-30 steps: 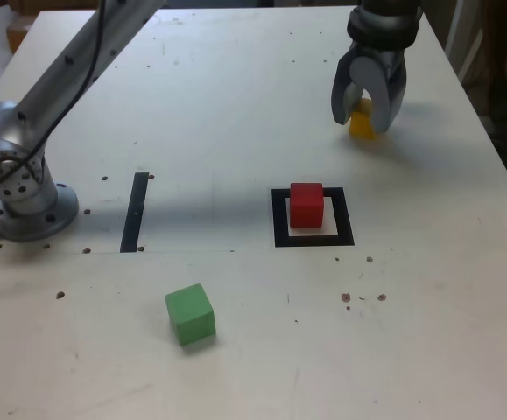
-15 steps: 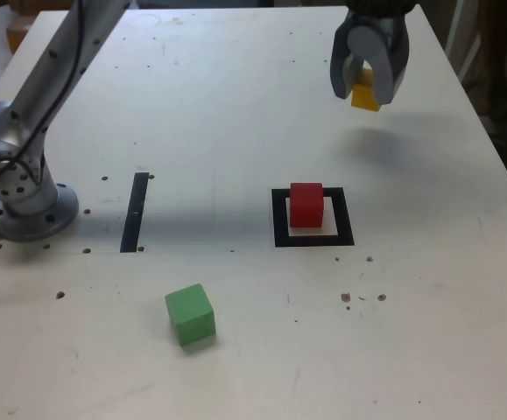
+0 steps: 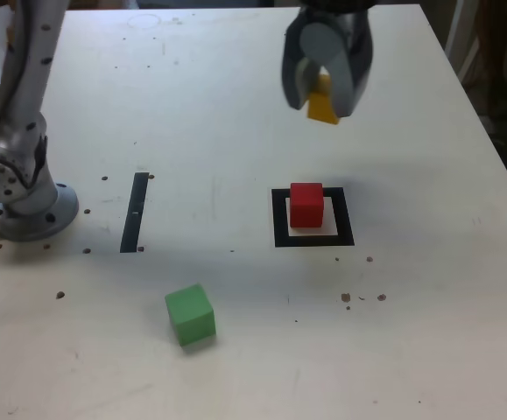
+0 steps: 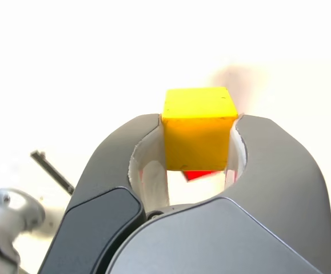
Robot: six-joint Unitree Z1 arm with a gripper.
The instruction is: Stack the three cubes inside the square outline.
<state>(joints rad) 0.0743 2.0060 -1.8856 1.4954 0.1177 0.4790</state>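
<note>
With the yellow block lifted clear of the table, I turn to the stack

As the exterior view shows, I now carry the solid yellow cube (image 3: 322,107) in the grey gripper with curved fingers (image 3: 325,86), above the white tabletop (image 3: 235,341). One second earlier the cube was low at the table's far part, towards the exterior view's right; since then it has risen and travelled towards the exterior view's left, and the arm has swung with it. The solid red cube (image 3: 306,206) has not moved: it sits inside the flat black square outline (image 3: 344,217), nearer the frame's left side in the exterior view than its right. I judge that the pick is complete and that the transfer to the red cube is under way, the red one serving as base.

The wrist view shows the fingers pinching the yellow cube between their pale inner pads, one on each of two opposite sides. Its faces appear smooth and plain, with small dark specks and slightly worn edges; the upper face is brighter than the orange-toned one beside it. It appears square to the fingers, and part of the red cube shows beyond it.

The solid green cube (image 3: 190,315) rests on the table, outside the outline and turned at an angle to it. I judge it to be the last layer, requiring a rotated grasp.
</note>
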